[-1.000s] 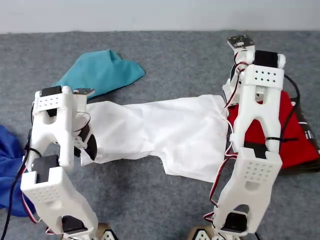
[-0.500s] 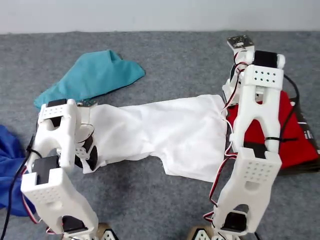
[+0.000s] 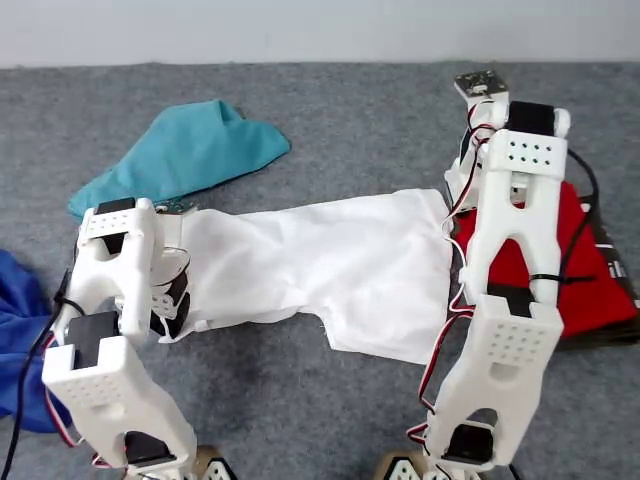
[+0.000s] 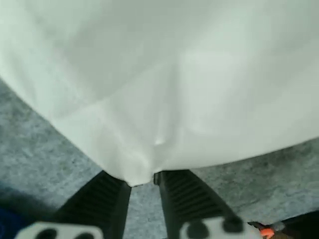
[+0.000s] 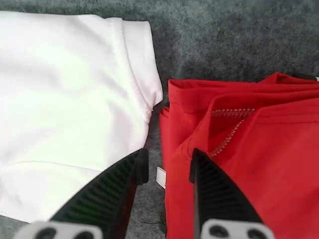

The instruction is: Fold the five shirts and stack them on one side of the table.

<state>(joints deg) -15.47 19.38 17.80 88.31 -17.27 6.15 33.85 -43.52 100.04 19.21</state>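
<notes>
From above, a white shirt [image 3: 330, 270] lies spread across the middle of the grey table [image 3: 350, 120], wrinkled and stretched out sideways. A teal shirt [image 3: 190, 150] lies crumpled at the far left, well apart from the right-hand pile, and a blue shirt [image 3: 20, 320] is bunched at the left edge. A folded red shirt [image 3: 590, 270] rests on a dark folded cloth [image 3: 612, 335] on the right side, just beside the white shirt's end. The left arm [image 3: 110, 290] stands over the white shirt's left end, and the right arm [image 3: 515, 230] reaches over the seam between the white and red shirts. In the left wrist view, the left gripper [image 4: 143, 175] has its black fingers [image 4: 112, 199] drawn close together, a narrow gap left, with a corner of the white shirt's edge caught between the tips. In the right wrist view, the right gripper [image 5: 169, 159] has its fingers [image 5: 124, 184] moderately spread and holds nothing; it hangs over the strip of table between the white shirt's sleeve and the red shirt.
</notes>
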